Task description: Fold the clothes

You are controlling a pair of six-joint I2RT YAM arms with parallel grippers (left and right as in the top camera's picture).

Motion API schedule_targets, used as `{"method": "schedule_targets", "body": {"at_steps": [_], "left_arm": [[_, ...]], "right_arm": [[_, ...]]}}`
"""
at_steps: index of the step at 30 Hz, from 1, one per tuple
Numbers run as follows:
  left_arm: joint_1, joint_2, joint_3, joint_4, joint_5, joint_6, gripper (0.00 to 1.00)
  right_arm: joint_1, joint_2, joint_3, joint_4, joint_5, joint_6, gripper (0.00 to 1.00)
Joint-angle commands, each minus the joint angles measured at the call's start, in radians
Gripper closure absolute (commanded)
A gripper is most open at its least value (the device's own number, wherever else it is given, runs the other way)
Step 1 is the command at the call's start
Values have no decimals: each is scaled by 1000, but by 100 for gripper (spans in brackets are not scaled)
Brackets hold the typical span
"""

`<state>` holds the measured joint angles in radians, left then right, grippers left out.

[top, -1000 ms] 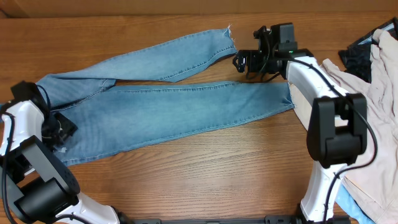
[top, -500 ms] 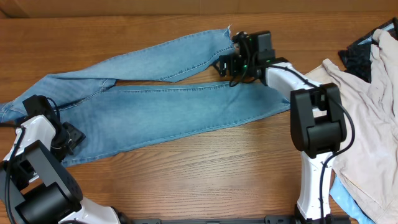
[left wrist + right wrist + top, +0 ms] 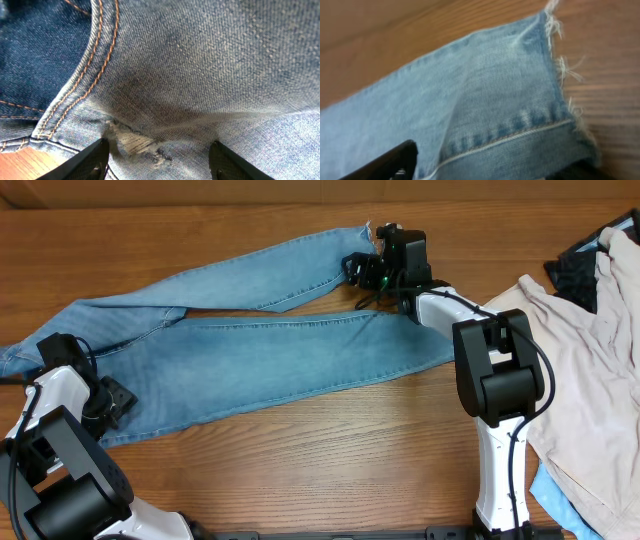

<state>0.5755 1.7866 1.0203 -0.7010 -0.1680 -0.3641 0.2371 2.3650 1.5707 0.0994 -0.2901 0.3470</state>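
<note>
Jeans (image 3: 260, 350) are lying flat across the upper left of the bench (image 3: 330, 470), with the legs running off to the right. The left claw (image 3: 159, 147) is at the left edge over the seat seam, by a frayed rip, fingers spread and nothing pinched. The right claw (image 3: 495, 160) is at top center, straddling the upper leg's frayed hem, also open. There's a pile of beige clothes (image 3: 590, 330) at far right.

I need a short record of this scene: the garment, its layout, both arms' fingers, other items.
garment: light-blue jeans, unfolded
layout: flat on the table, legs pointing right
left fingers: open, over a frayed patch beside curved stitching
right fingers: open, astride the far leg's frayed hem
other items: clothes pile at right edge
</note>
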Motion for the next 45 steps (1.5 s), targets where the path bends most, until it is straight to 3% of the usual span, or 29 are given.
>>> {"method": "schedule_targets", "body": {"at_steps": [1, 3, 5, 6, 7, 13, 20, 26, 33, 34, 35, 36, 37, 39, 43, 45], "left_arm": [[-7, 24, -44, -9, -22, 2, 33], [-7, 24, -44, -9, -22, 2, 33], [-7, 24, -44, -9, -22, 2, 33], [-7, 24, -44, -9, -22, 2, 33], [-7, 24, -44, -9, -21, 2, 33], [-7, 24, -44, -8, -22, 2, 33], [-7, 24, -44, -8, -23, 2, 34], [-7, 24, -44, -3, -22, 2, 33], [-7, 24, -43, 87, -22, 87, 34], [-7, 24, -43, 98, -22, 94, 34], [-7, 24, -43, 108, -17, 97, 33], [-7, 24, -43, 114, -1, 101, 31], [-8, 24, -43, 116, 20, 111, 30], [-8, 24, -43, 112, 72, 130, 30], [-8, 23, -40, 90, 116, 163, 32], [-8, 13, -29, 57, 113, 163, 34]], "right_arm": [[4, 23, 1, 8, 95, 157, 38], [4, 23, 1, 9, 113, 189, 49], [4, 23, 1, 12, 114, 191, 69], [4, 23, 1, 12, 122, 200, 86], [4, 23, 1, 12, 134, 206, 96], [-25, 23, 4, 13, 246, 204, 96], [-191, 21, 41, -14, 244, 204, 96], [-322, 21, 48, -23, 127, 204, 96], [-344, 21, 48, -33, 113, 202, 96], [-344, 21, 48, -33, 113, 202, 94], [-344, 21, 48, -33, 113, 199, 85], [-344, 21, 48, -33, 113, 196, 65], [-344, 21, 48, -32, 112, 196, 54], [-344, 12, 48, -37, 101, 171, 43], [-344, -44, 48, -73, 95, 76, 2], [-344, -91, 48, -109, 96, 35, 0]]}}
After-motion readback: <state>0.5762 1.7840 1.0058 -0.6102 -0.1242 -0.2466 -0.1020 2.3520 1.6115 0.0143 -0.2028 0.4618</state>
